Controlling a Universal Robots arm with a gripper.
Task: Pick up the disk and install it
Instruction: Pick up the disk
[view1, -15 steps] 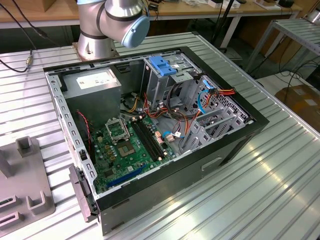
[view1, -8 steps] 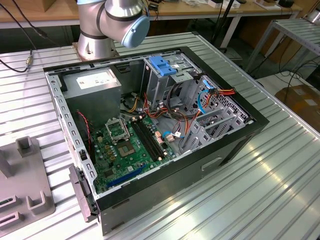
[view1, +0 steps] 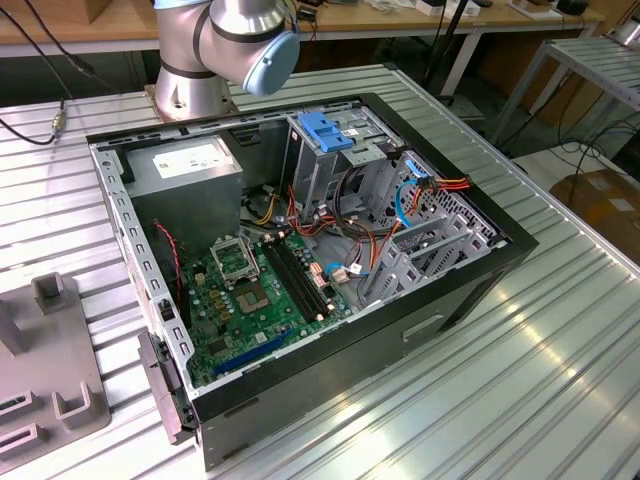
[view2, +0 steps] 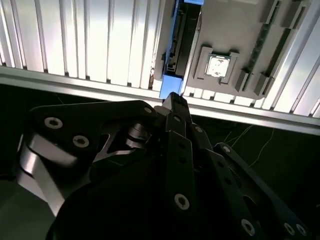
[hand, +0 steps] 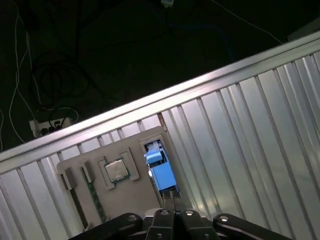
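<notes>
Over the grey fixture plate (hand: 132, 195), the claw (hand: 173, 199) is hovering, fingers (hand: 169, 201) pressed together, near the disk (hand: 161, 172) standing edgewise in its slot (blue rail showing); spreading them and centring across the thin casing seems wise.

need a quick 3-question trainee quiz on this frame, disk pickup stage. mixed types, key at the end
1. True or false: the gripper has lifted the disk clear of the grey fixture plate.
2. Which part sits in the fixture plate beside the disk? A) a processor chip B) a cooling fan C) a screwdriver
3. Fill in: in the exterior view the computer case lies with its side panel ___, so the motherboard shows.

Key
1. False. The disk stands on edge in the fixture plate, blue rail towards the gripper, which hangs just above it.
2. A
3. off
</notes>
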